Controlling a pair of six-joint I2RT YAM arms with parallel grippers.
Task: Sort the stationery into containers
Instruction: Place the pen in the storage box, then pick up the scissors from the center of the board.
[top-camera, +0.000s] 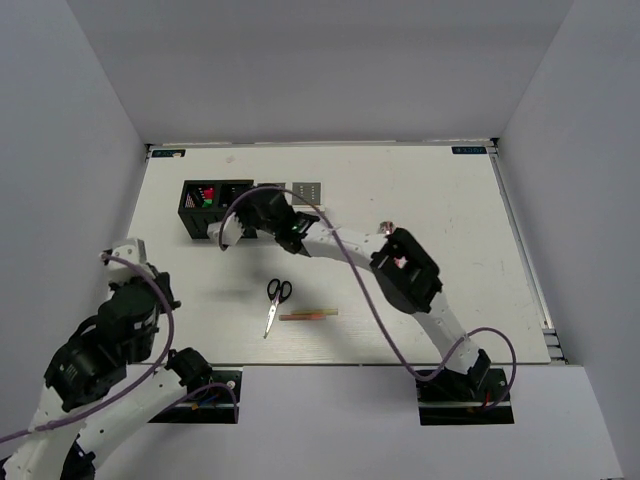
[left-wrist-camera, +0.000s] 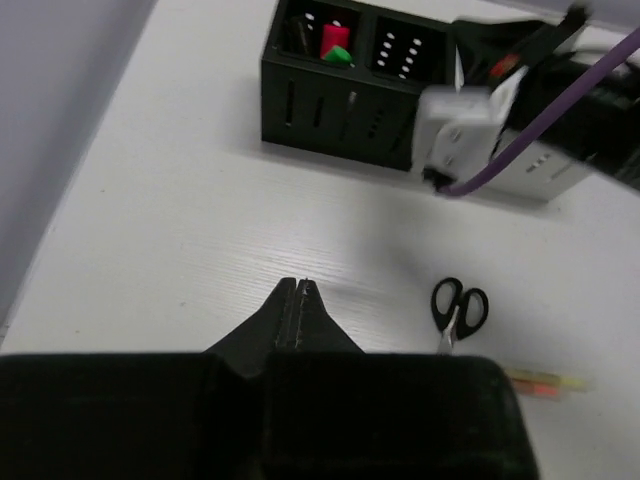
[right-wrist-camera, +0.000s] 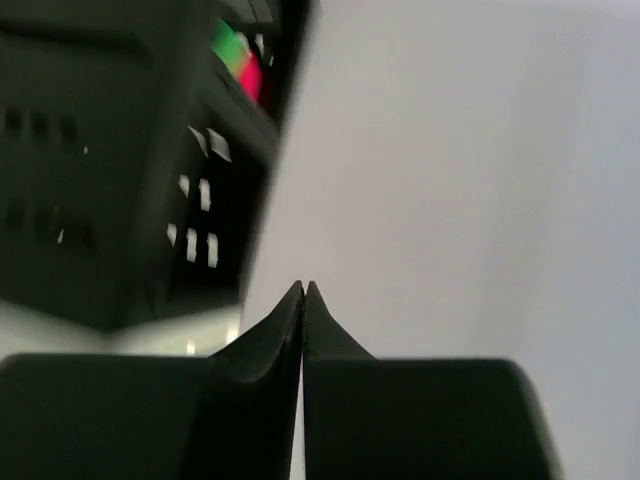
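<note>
The right gripper (right-wrist-camera: 303, 290) — fingers pressed together, empty — hangs at the perforated cubes (top-camera: 203, 208); the left gripper (left-wrist-camera: 300, 287) is equally closed. Scissors (top-camera: 276, 300) and yellow-orange sticks (top-camera: 308, 315) lie nearer.

A white tabletop (top-camera: 440, 210) with faint wood grain sits boxed in by plain pale grey walls: a back wall (top-camera: 320, 60), a left wall (top-camera: 60, 150) and a right wall (top-camera: 590, 150). A metal rail (top-camera: 525, 260) runs along its right edge. Small blue labels (top-camera: 168, 153) mark the far corners. The light is even and the shadows are soft.
</note>
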